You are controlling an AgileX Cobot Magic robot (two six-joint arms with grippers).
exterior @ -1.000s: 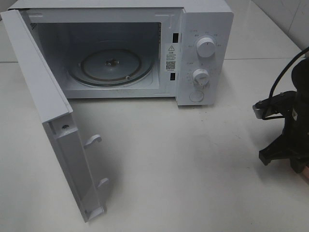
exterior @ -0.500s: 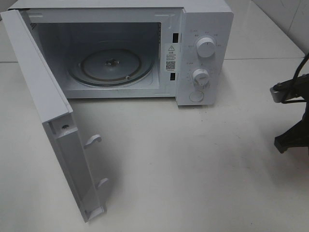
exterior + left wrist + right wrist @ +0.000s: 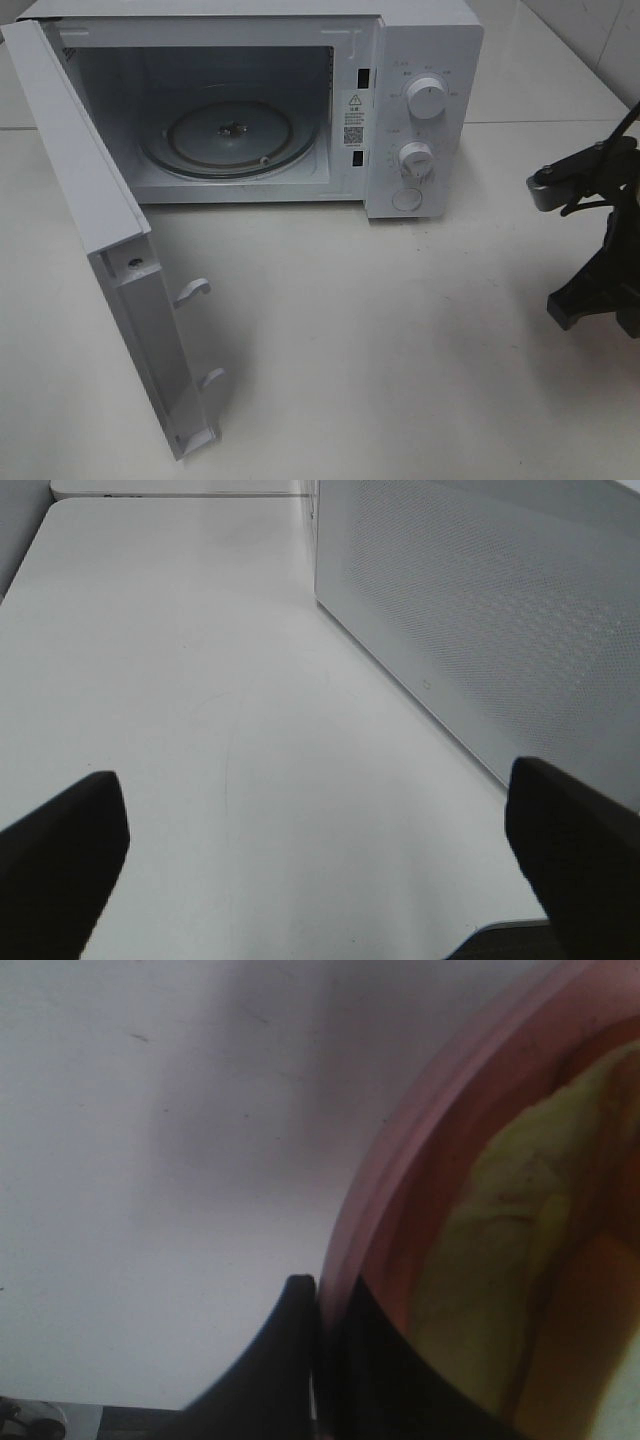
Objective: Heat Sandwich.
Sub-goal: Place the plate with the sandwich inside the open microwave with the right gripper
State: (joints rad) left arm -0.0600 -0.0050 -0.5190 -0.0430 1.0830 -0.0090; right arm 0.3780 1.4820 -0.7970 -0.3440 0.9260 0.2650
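One round, glossy pink plate [image 3: 385, 1160] carries the yellowish sandwich [image 3: 500, 1230].

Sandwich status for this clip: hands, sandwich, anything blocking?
Right hand pinched on pink plate rim, left hand open. Sandwich on the plate, outside the microwave. Door wide open, turntable bare, nothing blocking.
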